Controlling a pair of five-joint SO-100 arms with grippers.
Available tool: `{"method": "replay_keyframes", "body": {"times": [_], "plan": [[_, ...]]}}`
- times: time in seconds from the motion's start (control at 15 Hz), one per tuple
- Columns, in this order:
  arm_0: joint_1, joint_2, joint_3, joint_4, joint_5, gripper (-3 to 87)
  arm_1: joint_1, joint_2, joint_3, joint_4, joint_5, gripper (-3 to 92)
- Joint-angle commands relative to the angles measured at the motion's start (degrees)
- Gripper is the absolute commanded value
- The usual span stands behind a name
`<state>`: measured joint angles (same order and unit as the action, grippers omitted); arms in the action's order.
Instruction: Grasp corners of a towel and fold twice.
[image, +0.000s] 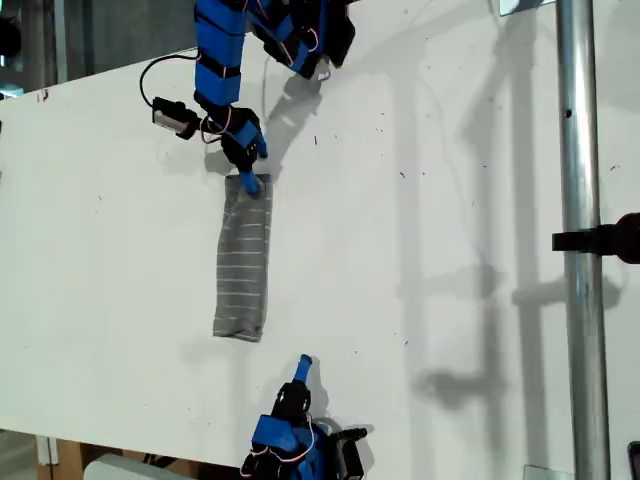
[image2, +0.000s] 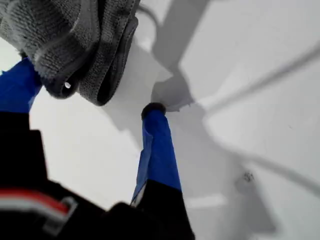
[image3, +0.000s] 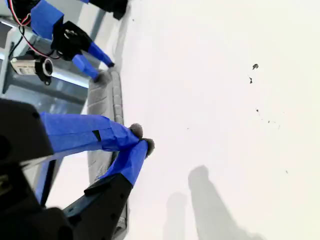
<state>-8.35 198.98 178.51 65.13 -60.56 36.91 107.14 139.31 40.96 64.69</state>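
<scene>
Surface: a white table (image: 420, 200) with small dark specks; a metal pole (image: 582, 250) stands at the exterior view's right.

Exterior view, towel: the towel (image: 243, 262) lies on the table as a narrow folded strip, grey with fine white stripes, running from top to bottom of the view, left of centre.

Exterior view, upper arm: a blue arm reaches in from the top edge; the first gripper (image: 250, 170) has its tips at the strip's top end, touching the cloth there.

Exterior view, lower arm: the second gripper (image: 303, 367) points up from the bottom edge, just below and to the right of the strip's lower end, apart from the cloth.

First wrist view, jaws: spread apart; one blue finger (image2: 157, 145) rests its tip on the bare table, the other sits against the bunched folded edge of the towel (image2: 70, 45). The layers of cloth are raised off the table at this end.

First wrist view, grasp: not clamped on the cloth.

Second wrist view, jaws: the second gripper (image3: 142, 139) has its two blue tips together, with nothing between them.

Second wrist view, towel: the strip (image3: 102, 105) runs away from the tips toward the first gripper (image3: 95, 62) at its far end.
</scene>
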Motion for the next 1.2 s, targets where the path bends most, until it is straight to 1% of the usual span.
{"method": "replay_keyframes", "body": {"times": [0.0, 0.13, 0.27, 0.4, 0.47, 0.53, 0.6, 0.67, 0.8, 0.93, 1.07, 1.13], "plan": [[-0.7, 0.1, 0.4, 0.2, -0.6, -1.8, -0.5, -5.3, -6.9, -1.8, 2.2, 39.7], [-0.7, 0.1, 0.4, 0.3, -0.7, -1.8, -1.1, -12.7, -14.0, -2.8, 2.2, 40.0], [-0.5, 0.1, 0.4, 0.4, -0.9, -1.8, -1.7, -20.7, -22.5, -2.0, 1.8, 40.9], [-0.5, 0.1, 0.4, 0.4, -1.0, -1.8, -2.9, -26.1, -29.4, -2.5, 0.6, 38.3], [-0.5, 0.1, 0.4, 0.4, -1.0, -1.8, -3.7, -27.9, -31.8, -2.6, -0.9, 30.7], [-0.5, 0.1, 0.4, 0.4, -1.0, -1.8, -4.1, -28.7, -32.9, -1.7, -0.9, 9.6], [-0.5, 0.1, 0.4, 0.4, -1.1, -1.8, -4.1, -28.8, -32.9, -1.0, -1.1, 0.3], [-0.6, 0.1, 0.4, 0.5, -1.1, -1.8, -4.4, -28.8, -32.9, 0.5, -2.1, -0.2], [-0.8, 0.1, 0.4, 0.5, -1.0, -1.8, -4.9, -27.8, -33.0, 6.8, -4.7, -0.2], [-0.8, 0.1, 0.4, 0.6, -1.0, -1.8, -6.3, -20.8, -27.4, 12.8, -4.6, -0.2], [-0.6, 0.1, 0.4, 0.6, -1.0, -1.8, -10.1, -5.7, -20.5, 24.1, -2.6, -0.2], [-0.5, 0.1, 0.4, 0.6, -1.0, -1.8, -12.5, 4.6, -17.8, 32.4, -0.6, -0.2]]}}
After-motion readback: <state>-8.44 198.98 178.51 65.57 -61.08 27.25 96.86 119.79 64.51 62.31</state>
